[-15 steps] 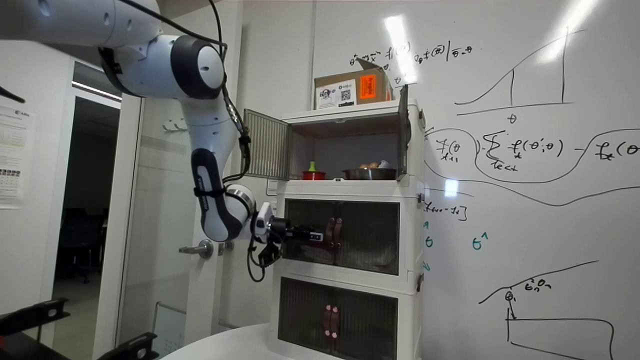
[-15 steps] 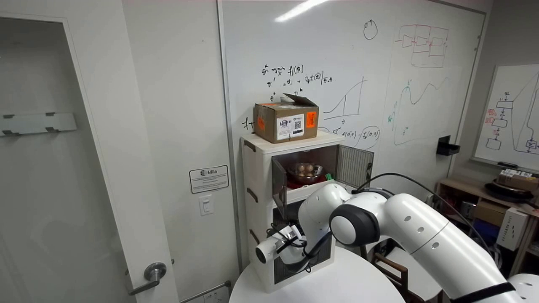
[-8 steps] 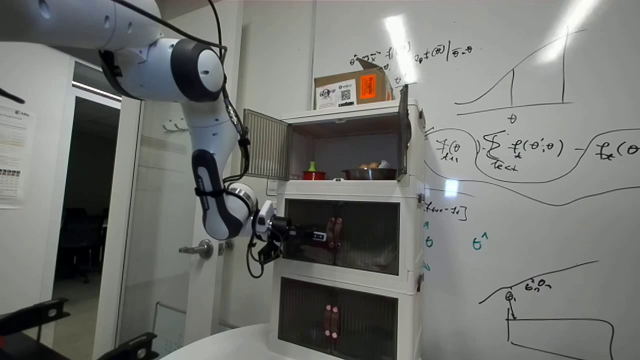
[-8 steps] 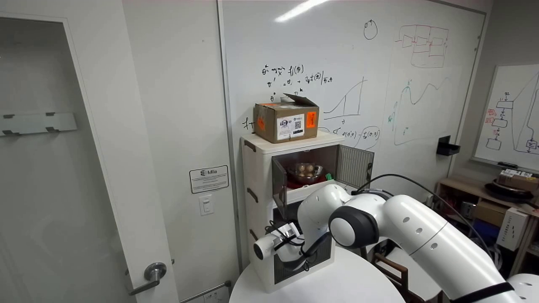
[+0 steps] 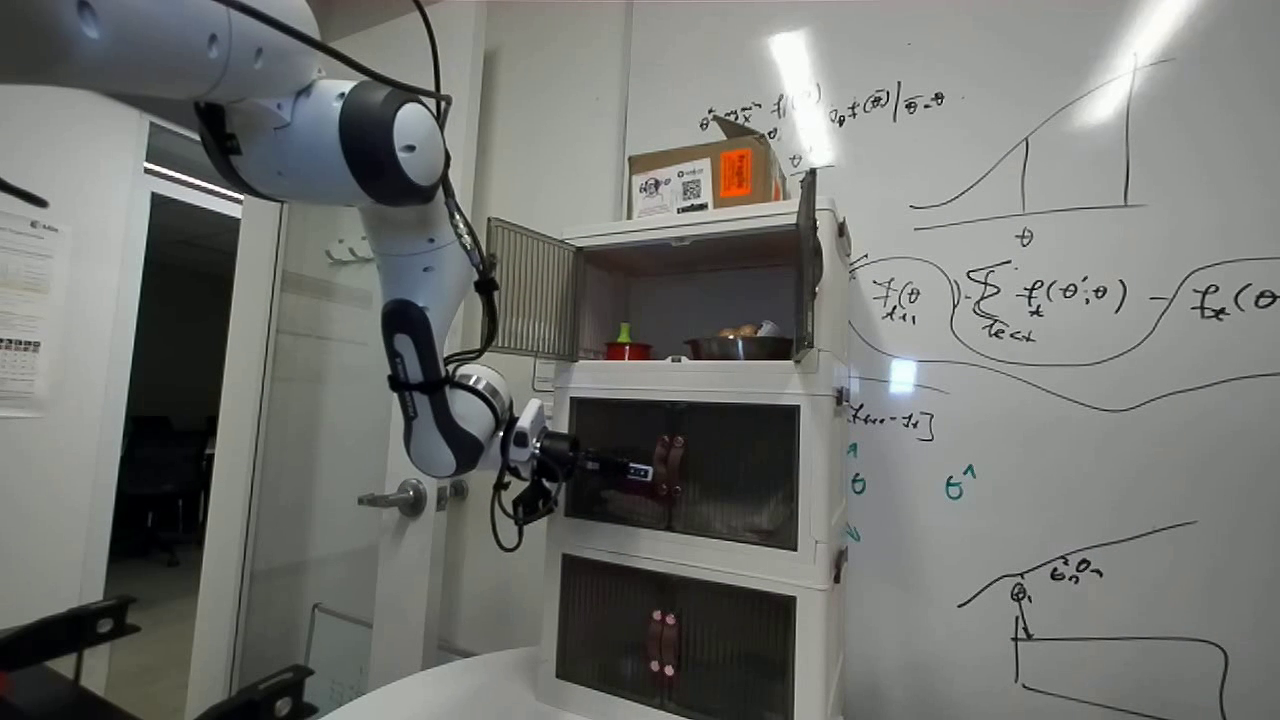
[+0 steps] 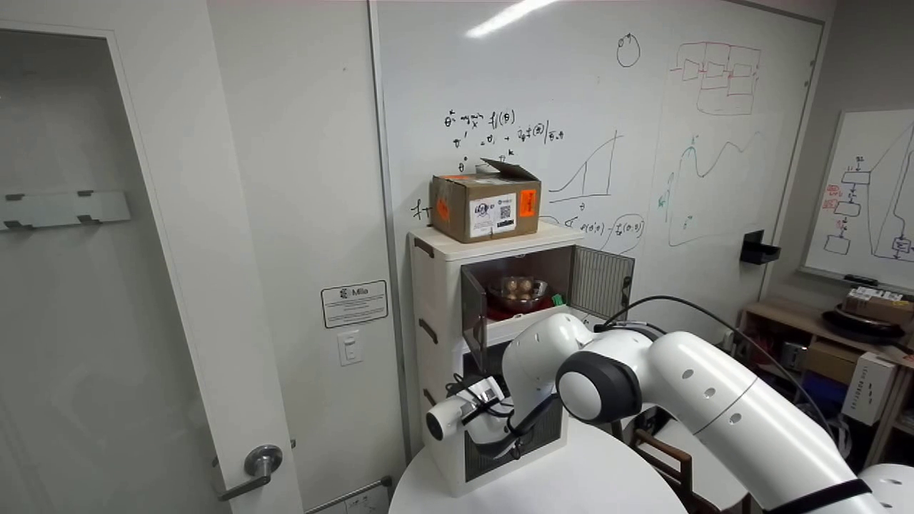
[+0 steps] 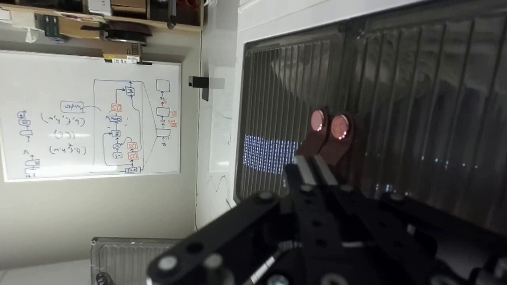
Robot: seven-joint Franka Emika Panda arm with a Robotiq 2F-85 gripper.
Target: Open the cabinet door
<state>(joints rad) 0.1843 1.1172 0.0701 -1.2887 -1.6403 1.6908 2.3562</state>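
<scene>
Evidently, in an exterior view, the cabinet door (image 5: 620, 425) is seen closed in the middle tier of the cabinet (image 5: 690, 378); the leaf nearer the arm (image 5: 415, 240) is taken to be meant, though this cannot be settled. Its handle (image 5: 662, 455) is mounted upright beside the cabinet's centre line, just beyond the tips of the jaws, which are aimed across the cabinet's front, so its long axis is met crosswise. Whether it is touched cannot be told.

In an exterior view, the jaws cannot be made out, most of the cabinet's middle tier being blocked by the arm and a swung-out top-tier panel (image 6: 473, 314).

In the wrist view, the jaws are seen drawn together to a slit, nothing being made out between them, their tips overlapping the handle and a twin handle (image 7: 317, 120) beside it. The roughly square leaf is faced straight out from the cabinet, its ribs set upright like the handle.
</scene>
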